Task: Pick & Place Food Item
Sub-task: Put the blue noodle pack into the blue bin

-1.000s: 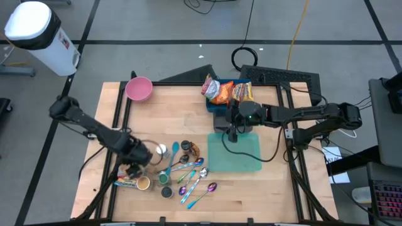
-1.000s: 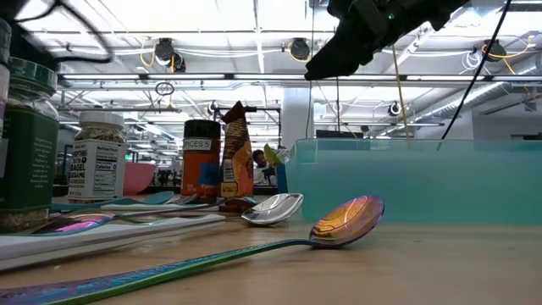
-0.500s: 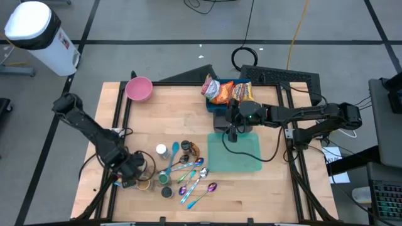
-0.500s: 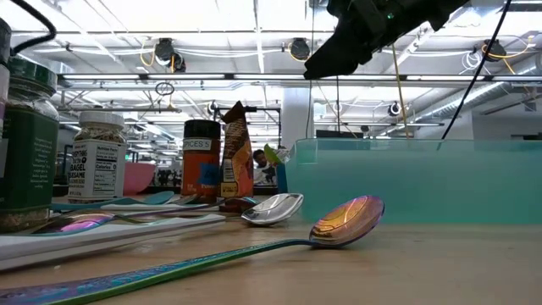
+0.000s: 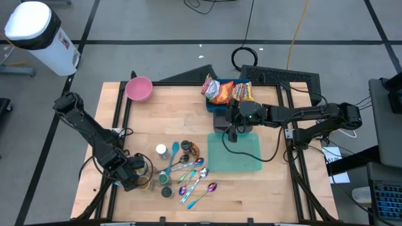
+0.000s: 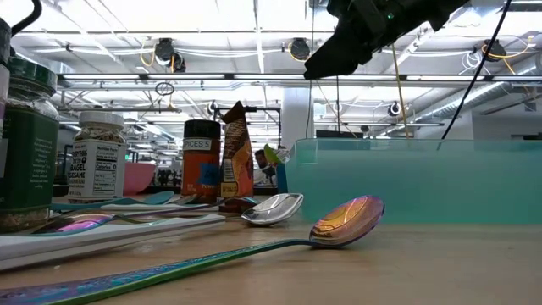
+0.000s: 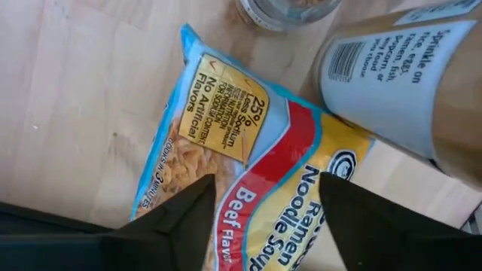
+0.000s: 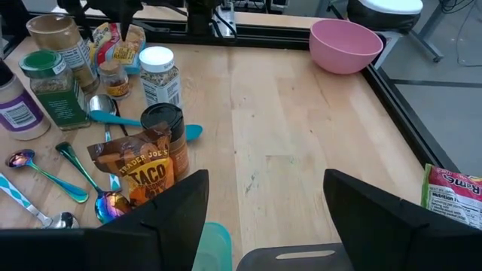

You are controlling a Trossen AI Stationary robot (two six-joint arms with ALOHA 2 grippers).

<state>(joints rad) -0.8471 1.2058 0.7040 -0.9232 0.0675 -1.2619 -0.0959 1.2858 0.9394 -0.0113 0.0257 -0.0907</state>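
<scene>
Left gripper point(image 5: 129, 177) is down at the desk's point(image 5: 270, 194) front-left corner, fingers point(image 7: 177, 218) spread apart and straddling a ramen noodle packet point(image 7: 248, 173) that lies flat on the wood. Nothing clamped: both fingertips sit over the packet with the beef-flavor label showing in the gap between them; can't tell if they touch it. Just beside the packet stands a tan-lidded jar point(image 7: 410, 83) with a white label, and a small glass jar point(image 7: 286, 9) near the packet's far corner.

Right gripper point(image 5: 232, 133) hangs above the rear edge of the teal bin point(image 5: 234, 154), jaws parted, holding nothing. In the low view it shows as a dark shape point(image 6: 356, 38) well above the bin's translucent wall point(image 6: 415, 182).

Between the arms, mid-desk: a cluster of spice jars point(image 8: 160, 75), a taco seasoning pouch point(image 8: 139, 177) leaning against a dark-lidded jar point(image 8: 163, 124), and several iridescent spoons point(image 5: 204, 179) fanned out towards the front edge. Pink bowl point(image 5: 139, 89) at the rear-left corner. Snack bags point(image 5: 227, 91) in a dark blue tray at the rear, behind the right gripper. White bin point(image 5: 38, 34) on the floor off the desk's rear-left.
</scene>
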